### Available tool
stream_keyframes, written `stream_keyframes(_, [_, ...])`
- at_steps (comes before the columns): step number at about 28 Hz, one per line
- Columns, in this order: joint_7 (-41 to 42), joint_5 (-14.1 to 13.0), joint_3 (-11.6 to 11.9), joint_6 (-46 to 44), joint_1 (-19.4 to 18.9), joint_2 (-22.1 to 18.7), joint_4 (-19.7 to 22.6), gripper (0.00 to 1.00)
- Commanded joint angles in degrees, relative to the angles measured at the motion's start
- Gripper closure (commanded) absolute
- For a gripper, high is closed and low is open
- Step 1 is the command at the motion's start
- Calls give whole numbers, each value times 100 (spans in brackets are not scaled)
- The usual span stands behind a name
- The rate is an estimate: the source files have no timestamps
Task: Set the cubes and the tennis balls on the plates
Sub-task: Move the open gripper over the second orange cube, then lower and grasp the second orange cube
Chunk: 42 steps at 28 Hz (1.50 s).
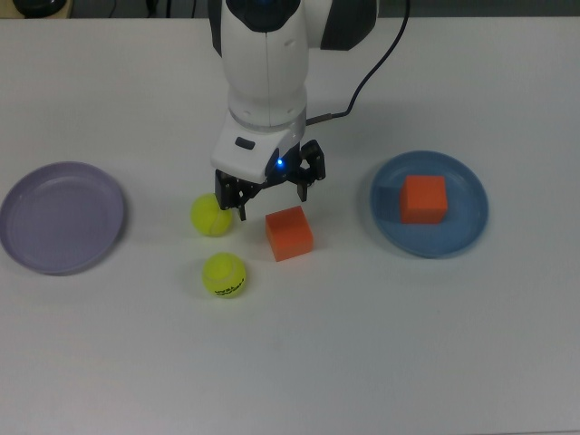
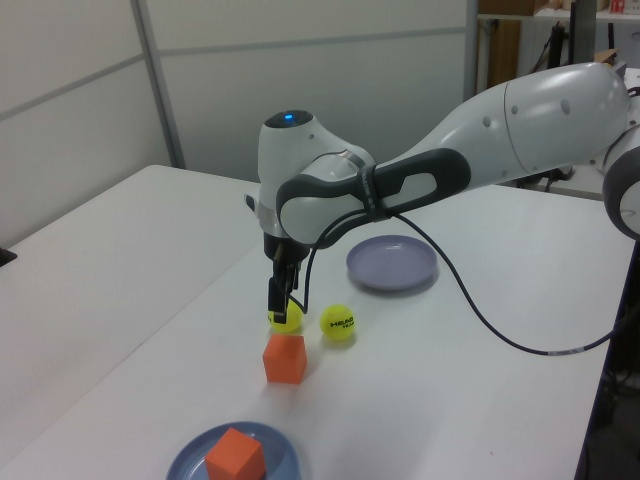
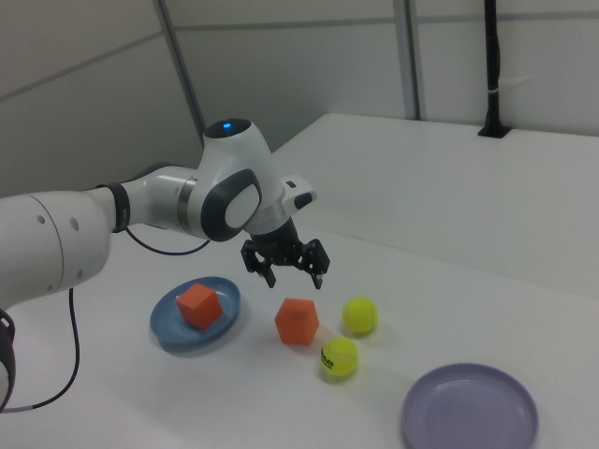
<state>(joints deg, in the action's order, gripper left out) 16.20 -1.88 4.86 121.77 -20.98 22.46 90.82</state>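
Note:
One orange cube [image 1: 289, 233] [image 2: 285, 359] [image 3: 298, 321] sits on the table near the middle. A second orange cube [image 1: 424, 198] [image 3: 198, 305] rests on the blue plate [image 1: 462, 227] [image 2: 280, 460] [image 3: 225, 323]. Two tennis balls [image 1: 211, 216] [image 1: 224, 275] [image 3: 359, 315] [image 3: 339, 357] lie to the top view's left of the loose cube. The lavender plate [image 1: 62, 217] [image 2: 392, 263] [image 3: 470, 407] holds nothing. My gripper [image 1: 272, 204] [image 3: 293, 274] hangs open and empty well above the table, over the far edge of the loose cube and close to the upper ball.
The white arm reaches in from the top view's upper edge, with a black cable [image 1: 362, 77] trailing beside it. A bare white tabletop [image 1: 362, 344] surrounds the objects.

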Motion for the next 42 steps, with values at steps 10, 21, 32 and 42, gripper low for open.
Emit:
stream_keyframes(10, [269,-295,-20,-153,-73,171,59,0])
stream_keyframes(21, [472,-383,-12,-153,-64,496,68,0])
stream_keyframes(32, [454,-392,-29,-144,-82,760,77,0])
stream_keyframes(42, [428,-594,-29,-92,-91,795,50,47])
